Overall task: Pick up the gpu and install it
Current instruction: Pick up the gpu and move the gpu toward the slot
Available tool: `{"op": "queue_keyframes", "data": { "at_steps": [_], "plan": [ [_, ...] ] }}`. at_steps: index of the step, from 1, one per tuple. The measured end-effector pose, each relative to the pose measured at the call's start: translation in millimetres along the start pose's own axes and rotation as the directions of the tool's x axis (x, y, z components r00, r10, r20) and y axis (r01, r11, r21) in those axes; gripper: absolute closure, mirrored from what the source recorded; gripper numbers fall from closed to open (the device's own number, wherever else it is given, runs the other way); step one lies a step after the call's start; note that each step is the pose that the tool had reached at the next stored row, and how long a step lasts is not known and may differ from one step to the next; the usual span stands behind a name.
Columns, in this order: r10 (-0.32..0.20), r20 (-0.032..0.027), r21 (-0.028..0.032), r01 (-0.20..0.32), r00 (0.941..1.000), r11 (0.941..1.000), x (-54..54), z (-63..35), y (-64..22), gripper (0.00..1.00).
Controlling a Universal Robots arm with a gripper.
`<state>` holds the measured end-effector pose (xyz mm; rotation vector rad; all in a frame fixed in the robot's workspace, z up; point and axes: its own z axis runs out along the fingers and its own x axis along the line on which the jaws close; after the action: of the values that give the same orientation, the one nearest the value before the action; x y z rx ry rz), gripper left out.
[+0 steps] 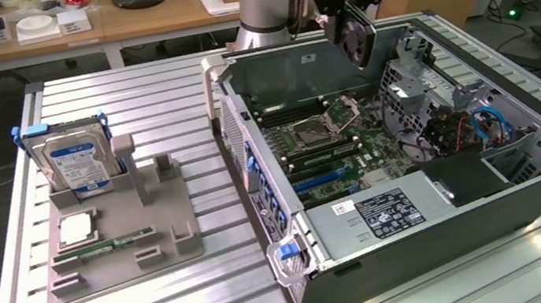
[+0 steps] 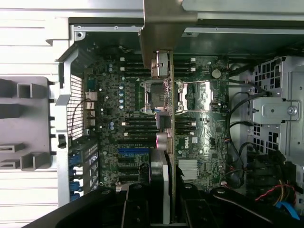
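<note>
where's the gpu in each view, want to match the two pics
Exterior view: the gpu hangs from the pincer above the far end of the open case.
Wrist view: the gpu is seen edge-on over the motherboard, clamped in the pincer.
Shared landmark: the blue slot.

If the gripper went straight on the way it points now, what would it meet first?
Probably the motherboard near the processor socket, and the graphics card held by the gripper would touch first. Depth is unclear.
</note>
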<state>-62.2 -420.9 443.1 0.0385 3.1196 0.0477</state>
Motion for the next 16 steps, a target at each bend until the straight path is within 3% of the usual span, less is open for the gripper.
{"op": "queue_keyframes", "data": {
  "at_steps": [16],
  "plan": [
    [0.0, 0.0, -0.0001, 0.0, 1.0, 1.0, -28.0, 0.6, 0.6, 0.72]
  ]
}}
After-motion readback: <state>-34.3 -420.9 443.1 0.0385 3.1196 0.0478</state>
